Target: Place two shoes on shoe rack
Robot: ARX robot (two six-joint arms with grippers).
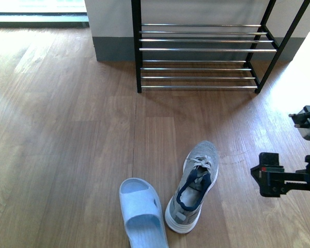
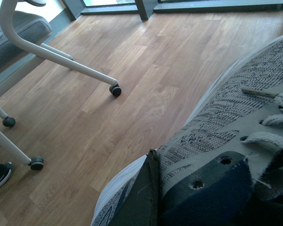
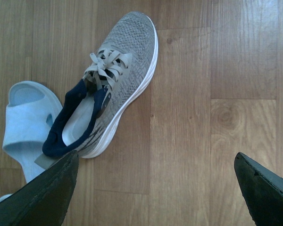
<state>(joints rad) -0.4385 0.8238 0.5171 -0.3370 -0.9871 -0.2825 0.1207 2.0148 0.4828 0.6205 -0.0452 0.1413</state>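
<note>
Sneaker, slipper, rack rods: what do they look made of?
Sneaker: grey knit fabric upper, matte, weave visible; white sole, probably foam or rubber. Slipper: pale blue, smooth one-piece look, likely moulded foam or rubber. Rack rods: shiny silver, probably chromed metal; frame black, matte, likely painted metal.

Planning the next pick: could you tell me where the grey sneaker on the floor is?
Front view, low centre: the grey sneaker lies right of the blue slipper, toe towards the shoe rack.

Wood-plank floor (image 1: 67, 129), sunlit. White wall (image 1: 113, 26) with a grey base at 12 o'clock. Bright window (image 1: 36, 6) at 11 o'clock. Wheeled office chair (image 2: 19, 33) stands on the floor.
</note>
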